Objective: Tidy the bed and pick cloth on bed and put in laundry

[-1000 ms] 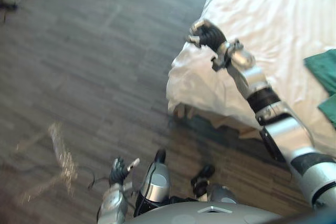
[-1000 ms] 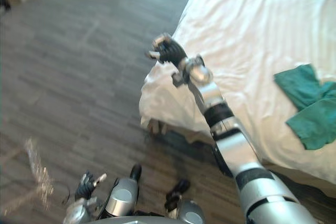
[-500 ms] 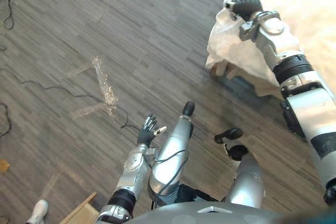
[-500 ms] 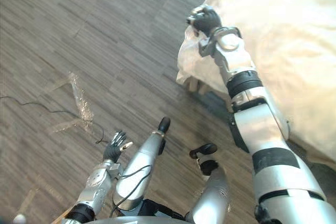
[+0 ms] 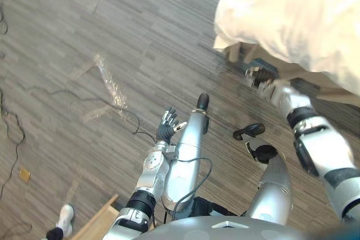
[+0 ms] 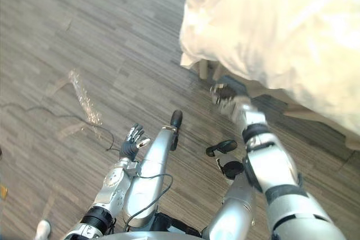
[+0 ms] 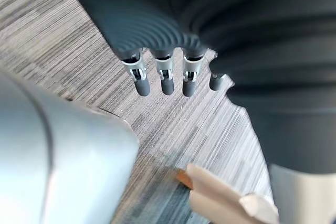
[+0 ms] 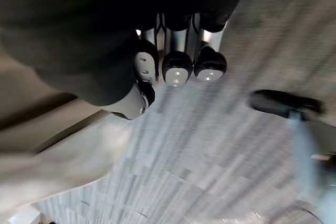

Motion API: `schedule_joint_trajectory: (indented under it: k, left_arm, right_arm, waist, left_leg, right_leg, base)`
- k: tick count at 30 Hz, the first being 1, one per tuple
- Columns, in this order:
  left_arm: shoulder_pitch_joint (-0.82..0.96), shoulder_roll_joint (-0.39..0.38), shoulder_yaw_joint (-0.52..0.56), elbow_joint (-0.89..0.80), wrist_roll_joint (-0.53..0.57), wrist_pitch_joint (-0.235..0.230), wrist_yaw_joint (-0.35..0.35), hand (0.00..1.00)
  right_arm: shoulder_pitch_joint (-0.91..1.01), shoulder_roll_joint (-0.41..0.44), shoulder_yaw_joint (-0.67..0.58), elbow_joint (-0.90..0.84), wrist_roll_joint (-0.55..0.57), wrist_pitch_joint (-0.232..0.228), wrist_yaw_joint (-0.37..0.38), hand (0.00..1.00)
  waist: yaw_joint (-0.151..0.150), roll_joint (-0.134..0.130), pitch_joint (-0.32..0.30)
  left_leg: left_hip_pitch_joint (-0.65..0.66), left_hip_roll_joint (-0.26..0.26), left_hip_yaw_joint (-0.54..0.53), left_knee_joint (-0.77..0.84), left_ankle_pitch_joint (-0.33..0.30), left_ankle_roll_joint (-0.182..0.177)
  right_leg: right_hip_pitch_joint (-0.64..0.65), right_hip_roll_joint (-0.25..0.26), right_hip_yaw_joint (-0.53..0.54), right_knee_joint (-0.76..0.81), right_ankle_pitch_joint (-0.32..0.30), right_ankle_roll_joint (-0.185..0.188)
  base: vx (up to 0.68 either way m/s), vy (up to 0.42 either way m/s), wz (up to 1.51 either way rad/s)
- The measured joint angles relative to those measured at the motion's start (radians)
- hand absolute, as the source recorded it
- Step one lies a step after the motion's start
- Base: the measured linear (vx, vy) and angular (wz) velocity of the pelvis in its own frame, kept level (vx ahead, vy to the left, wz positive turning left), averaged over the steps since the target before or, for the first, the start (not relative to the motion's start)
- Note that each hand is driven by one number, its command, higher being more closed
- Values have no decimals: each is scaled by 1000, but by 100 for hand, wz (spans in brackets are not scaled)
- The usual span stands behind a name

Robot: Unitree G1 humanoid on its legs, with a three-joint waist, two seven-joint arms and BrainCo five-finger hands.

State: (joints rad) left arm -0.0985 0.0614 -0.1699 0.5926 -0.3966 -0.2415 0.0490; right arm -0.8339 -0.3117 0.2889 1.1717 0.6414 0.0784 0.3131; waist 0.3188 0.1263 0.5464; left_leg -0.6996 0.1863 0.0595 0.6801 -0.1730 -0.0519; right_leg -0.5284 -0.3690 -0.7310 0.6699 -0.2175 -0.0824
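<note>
From where I stand, the robot is between steps. The bed [image 5: 292,21] is at the far right, its white cover bunched over the near corner, and neither robot hand is on it. I judge the tidying to be only part done, with the carry to the laundry not yet begun. I cannot tell where the cloth lies on the bed from here; neither hand has it.

The right robot hand [image 5: 257,77] hangs over the floor [image 5: 84,26], just near of the bed's corner and close to a bed leg [image 5: 232,53]. Its fingers [image 8: 177,69] look curled in, the thumb tucked close, with nothing between them.

The left robot hand [image 5: 167,127] is low at the robot's left side, well apart from the bed. Its fingers [image 7: 165,80] are spread straight and it touches nothing.

The next move, as I see it, calls for facing the bed, finding the cloth, uncurling the right hand and reaching over the cover. A plastic strip [image 5: 109,85] lies on the floor to the left, and a person's shoe [image 5: 65,215] shows at the near left.
</note>
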Motion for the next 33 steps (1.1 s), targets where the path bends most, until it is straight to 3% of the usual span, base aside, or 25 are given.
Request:
schedule_joint_trajectory:
  k: [4, 6, 8, 11, 13, 19, 22, 25, 28, 29, 33]
  left_arm:
    - [-1, 25, -13, 55, 39, 21, 1, 0]
    - [12, 52, -21, 77, 36, 28, 1, 0]
    - [29, 96, -27, 79, 38, 31, 2, 0]
    - [57, 129, -46, 65, 38, 38, 1, 0]
    - [68, 137, -56, 57, 47, 44, -1, 0]
    - [82, 154, -62, 49, 55, 73, -28, 0]
    - [71, 154, -73, 51, 54, 78, -49, 0]
    - [34, 148, -116, 70, 29, 79, -52, 0]
    - [-16, 119, -153, 102, 13, 67, -49, 0]
    - [-29, 102, -168, 103, 11, 61, -49, 0]
    - [-52, 67, -189, 128, -22, 55, -42, 0]
  right_arm:
    - [50, 78, 129, -137, -14, -83, 78, 100]
    - [55, 134, 205, -262, -9, -113, 111, 100]
    - [58, 211, 288, -400, -6, -144, 160, 100]
    - [57, 261, 342, -530, -2, -161, 194, 100]
    - [49, 263, 336, -562, 18, -175, 191, 100]
    - [-111, 200, 37, -519, 109, -207, 110, 100]
    - [-202, 117, -59, -433, 155, -215, 76, 100]
    - [-276, 8, -104, -331, 186, -210, 40, 100]
    - [-291, -90, -122, -231, 214, -197, 1, 100]
    - [-292, -127, -124, -220, 229, -196, 0, 100]
    - [-307, -140, -124, -248, 263, -205, 1, 100]
  waist:
    - [-12, -6, 0]
    - [-33, -27, -3]
    - [-43, -69, -11]
    - [-61, -106, -21]
    - [-69, -111, -22]
    - [-83, -114, -24]
    - [-86, -106, -23]
    - [-82, -75, -22]
    - [-75, -24, -17]
    - [-77, 5, -15]
    - [-78, 46, -29]
  left_leg:
    - [128, 21, 46, -17, -30, -1]
    - [183, 29, 56, -47, -30, -3]
    - [257, 41, 81, -93, -25, -11]
    - [335, 43, 101, -148, -11, -15]
    - [368, 42, 108, -165, -7, -15]
    - [403, 17, 152, -208, 11, 6]
    - [391, -1, 173, -224, 23, 18]
    - [323, -20, 187, -225, 37, 33]
    - [249, -41, 203, -224, 59, 47]
    - [217, -47, 204, -221, 63, 51]
    - [162, -49, 212, -188, 56, 48]
  right_leg:
    - [93, 23, 37, -30, 4, 9]
    - [142, 43, 39, -66, 9, 16]
    - [194, 74, 54, -117, 20, 25]
    - [260, 98, 61, -183, 47, 36]
    - [294, 106, 61, -212, 60, 43]
    - [303, 98, 89, -265, 118, 57]
    - [270, 82, 109, -263, 127, 62]
    - [180, 56, 128, -241, 139, 57]
    - [82, 34, 146, -218, 154, 48]
    - [44, 26, 152, -207, 159, 43]
    - [-29, 19, 183, -174, 158, 38]
  base:
    - [16, 29, -35]
    - [-9, -4, -21]
    - [8, -18, -27]
    - [28, 14, -16]
    - [32, 45, -6]
    - [-8, 79, -10]
    - [-45, 63, -11]
    - [-57, 59, -5]
    - [-31, 36, -1]
    - [-5, 34, 3]
    - [-1, 26, -12]
